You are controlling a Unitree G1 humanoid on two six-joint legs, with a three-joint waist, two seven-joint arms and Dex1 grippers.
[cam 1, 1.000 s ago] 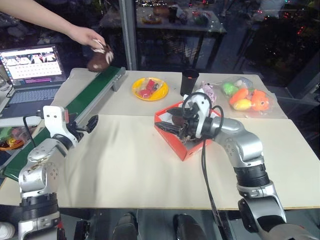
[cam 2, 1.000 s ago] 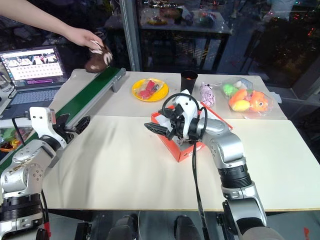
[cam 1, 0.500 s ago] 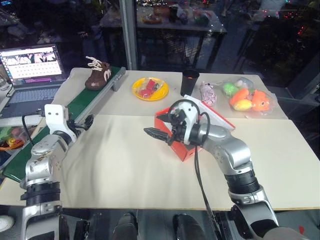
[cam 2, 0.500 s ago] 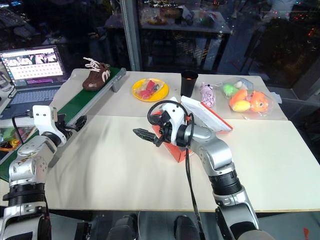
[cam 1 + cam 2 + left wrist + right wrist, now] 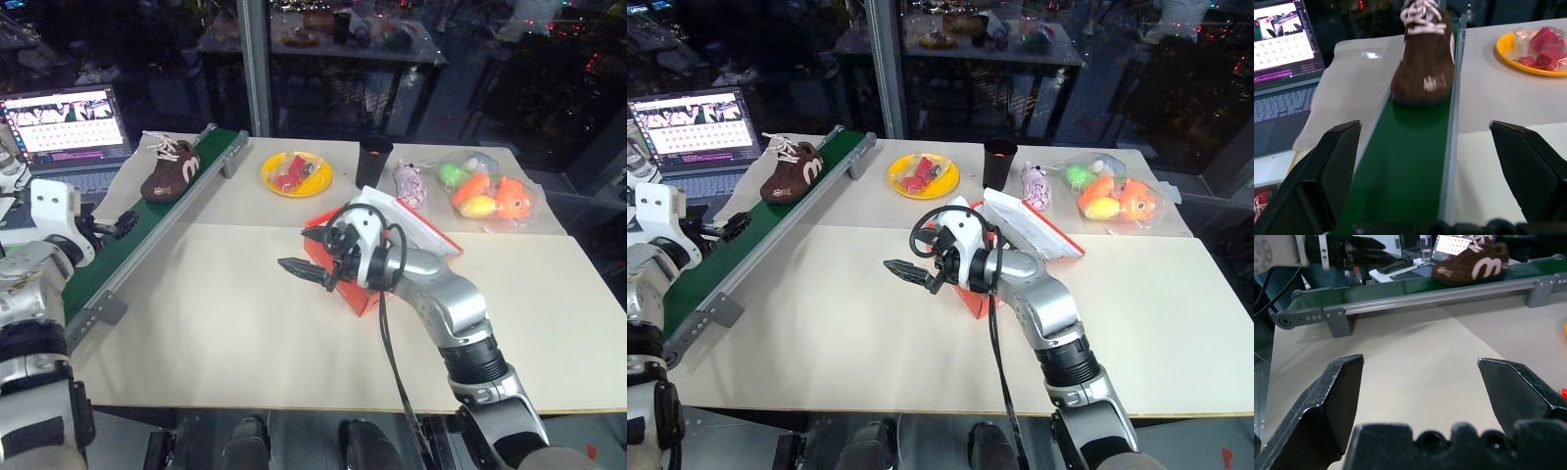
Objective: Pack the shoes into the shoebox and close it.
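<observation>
- Black-fingered left pincer [image 5: 1425,147] stood released, jaws wide apart, held level at the near end of the green conveyor belt [image 5: 147,220] on the robot's far left, pointing up along the belt.
- One dark brown shoe [image 5: 169,173] with cream laces sat upright on the belt, up the belt from the left pincer and apart from it; the left wrist view looked at its toe head-on, between the two fingers.
- Right pincer [image 5: 299,270] was released too, grasping nothing, fingers spread over bare desk [image 5: 245,323] just to the left of the shoebox [image 5: 362,294]; its arm bent across in front of the box, pointing toward the belt.
- Red shoebox lay near the middle of the desk behind the right wrist, lid [image 5: 416,223] raised and tilted back to the right; its inside was mostly hidden by the arm, so I could not tell what it held.
- Through the right wrist view the belt's grey side rail and bracket showed, with the shoe side-on, pale curved mark facing the camera.
- Around: yellow plate [image 5: 296,174] with red pieces at the back of the desk, a dark cup [image 5: 373,160] beside it, a small pink toy [image 5: 407,182], and a clear bag of coloured toy fruit [image 5: 485,194] to the far right.
- Open laptop [image 5: 69,132] stood beyond the belt on the left.
- Between the right pincer and the shoe lay open desk and the belt's rail.
</observation>
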